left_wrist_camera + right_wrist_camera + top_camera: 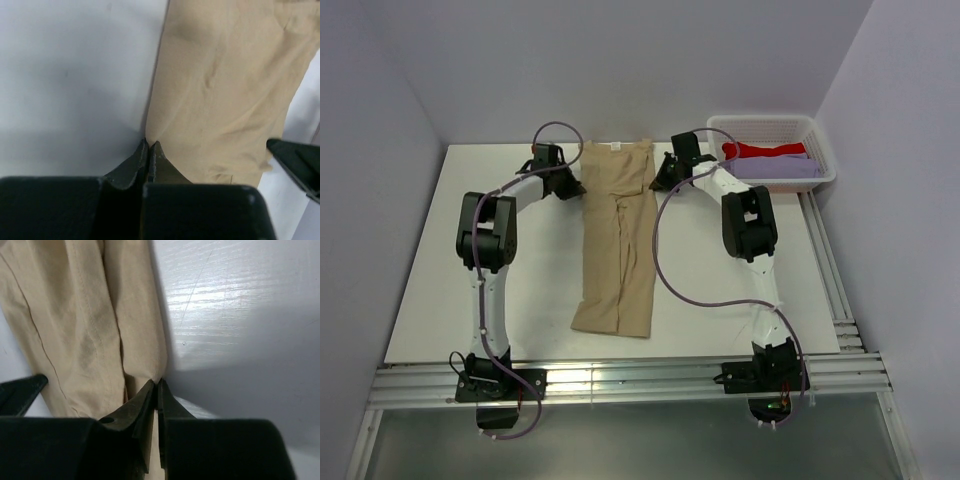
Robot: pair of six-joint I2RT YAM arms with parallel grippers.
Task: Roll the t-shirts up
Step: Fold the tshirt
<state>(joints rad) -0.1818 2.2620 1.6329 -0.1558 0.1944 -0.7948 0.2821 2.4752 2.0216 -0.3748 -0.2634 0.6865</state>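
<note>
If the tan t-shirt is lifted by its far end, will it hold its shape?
Probably not: the tan t-shirt lies wrinkled and softly folded, so it should sag between the left gripper and right gripper pinching its edges. It looks thin, so likely light. The long trailing strip may drag on the table and unfold.

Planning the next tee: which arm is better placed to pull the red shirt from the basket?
Right, probably. The right arm ends close beside the basket holding the red shirt; the left arm is beyond the tan shirt. Both jaws are shut on that shirt.
</note>
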